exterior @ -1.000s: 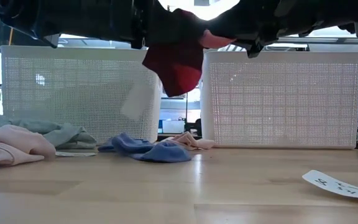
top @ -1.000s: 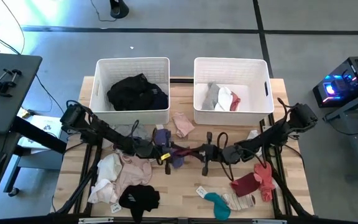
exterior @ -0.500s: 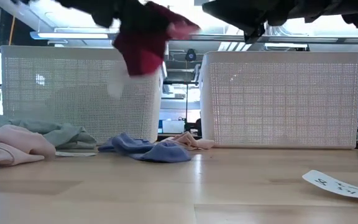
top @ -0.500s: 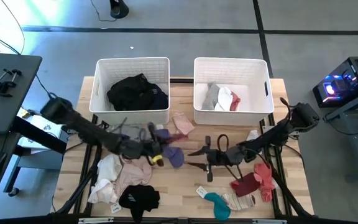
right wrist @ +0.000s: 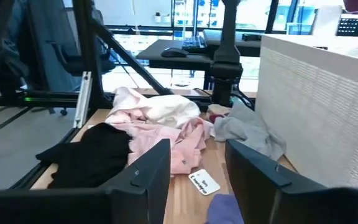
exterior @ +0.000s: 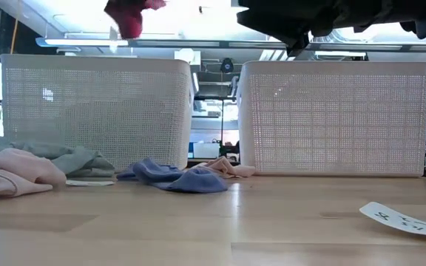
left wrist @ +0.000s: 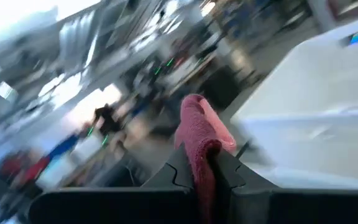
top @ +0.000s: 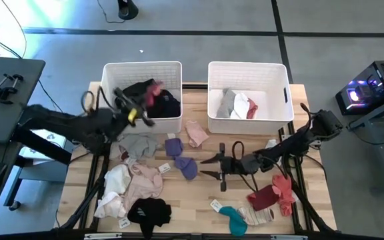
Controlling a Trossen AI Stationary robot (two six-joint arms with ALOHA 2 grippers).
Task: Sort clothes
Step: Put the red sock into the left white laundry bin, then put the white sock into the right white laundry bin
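Note:
My left gripper (top: 144, 103) is shut on a maroon garment (top: 153, 90) and holds it above the left white bin's (top: 105, 87) near edge. The low view shows the garment (exterior: 128, 15) higher than the bin rims. Black clothes (top: 142, 97) lie in that bin, and grey, white and red ones (top: 239, 105) in the right bin (top: 249, 65). My right gripper (top: 212, 168) stands open and level over the table's middle with nothing between its fingers. More clothes lie on the table: a pink and white heap (top: 129, 187), a black piece (top: 149, 212), lavender pieces (top: 179, 157). My left gripper pinches a bunched fold of the maroon garment (left wrist: 199, 163) between its two fingers. The fingers lie about level. The cloth sticks out past the fingertips in a rounded wad (left wrist: 197, 118). It is lifted clear of the table and the bin.
On the table also lie a grey piece (top: 137, 143), a pink sock (top: 195, 132), a maroon and pink heap (top: 272, 193) and a teal sock (top: 232, 219). A paper tag (exterior: 405, 218) lies near the front edge. Bare wood shows between the heaps.
My right gripper has opened and let go of the maroon garment at the table's middle, then kept still. My left gripper has carried that garment up and toward the table's far left, from the middle to above the left bin, turning as it rose.

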